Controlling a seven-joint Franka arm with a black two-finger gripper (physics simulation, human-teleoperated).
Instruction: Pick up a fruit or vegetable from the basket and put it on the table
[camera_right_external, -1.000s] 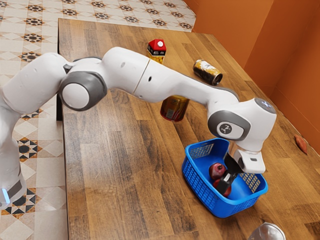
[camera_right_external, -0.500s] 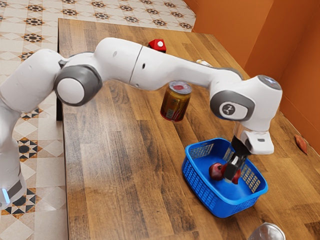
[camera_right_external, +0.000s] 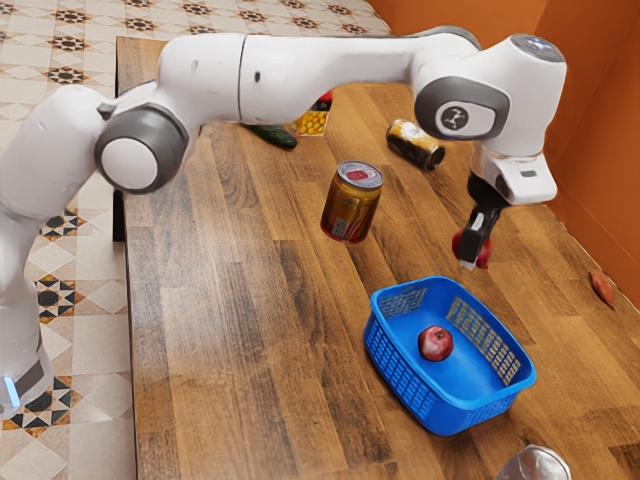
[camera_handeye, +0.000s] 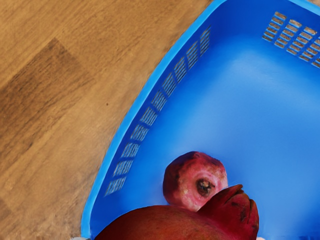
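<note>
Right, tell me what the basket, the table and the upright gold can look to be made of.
Basket: likely molded plastic, semi-gloss; even blue color, thin walls with slotted grids.
Table: wood or wood-look laminate, lightly polished; plank pattern and grain under a soft sheen.
Upright gold can: probably thin metal, glossy; silvery rimmed top, highlights along its curved side.
</note>
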